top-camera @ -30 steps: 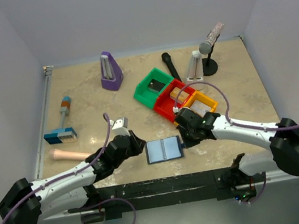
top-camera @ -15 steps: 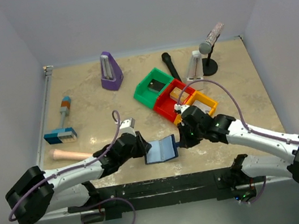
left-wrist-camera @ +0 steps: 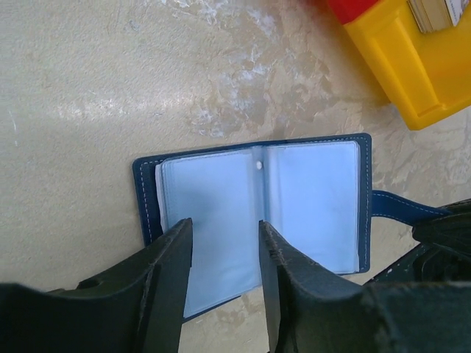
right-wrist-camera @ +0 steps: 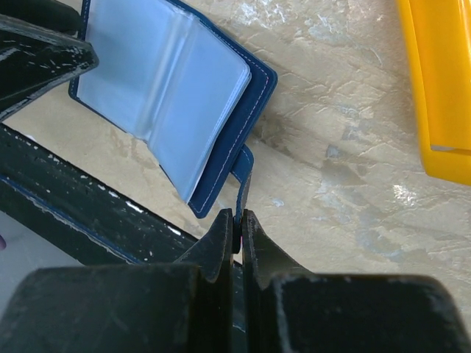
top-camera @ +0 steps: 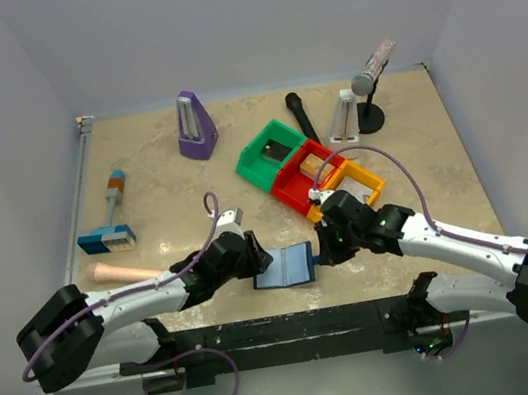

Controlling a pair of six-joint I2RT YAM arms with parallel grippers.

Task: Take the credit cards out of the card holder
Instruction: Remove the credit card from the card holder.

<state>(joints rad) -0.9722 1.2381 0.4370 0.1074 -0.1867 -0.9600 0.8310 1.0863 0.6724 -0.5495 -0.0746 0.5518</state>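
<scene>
The card holder [top-camera: 286, 266] is a dark navy wallet lying open near the table's front edge, its pale blue inner panels [left-wrist-camera: 257, 209] facing up. It also shows in the right wrist view [right-wrist-camera: 169, 88]. My right gripper [right-wrist-camera: 237, 220] is shut on its snap tab [right-wrist-camera: 243, 180] and lifts the wallet's right half a little. My left gripper [left-wrist-camera: 224, 235] is open, its fingers hovering over the left inner panel. No credit cards show; the sleeves look plain blue.
Green [top-camera: 270, 152], red [top-camera: 304, 179] and yellow [top-camera: 353, 181] bins stand behind the wallet. A purple metronome [top-camera: 194, 126], a microphone on a stand [top-camera: 368, 89], a blue-handled tool [top-camera: 110, 218] and a pink cylinder [top-camera: 125, 272] lie further off. A black bar [top-camera: 286, 328] runs along the front edge.
My left gripper has moved right to the wallet's left side. My right gripper took the tab and raised the wallet's right half; the wallet shifted slightly.
</scene>
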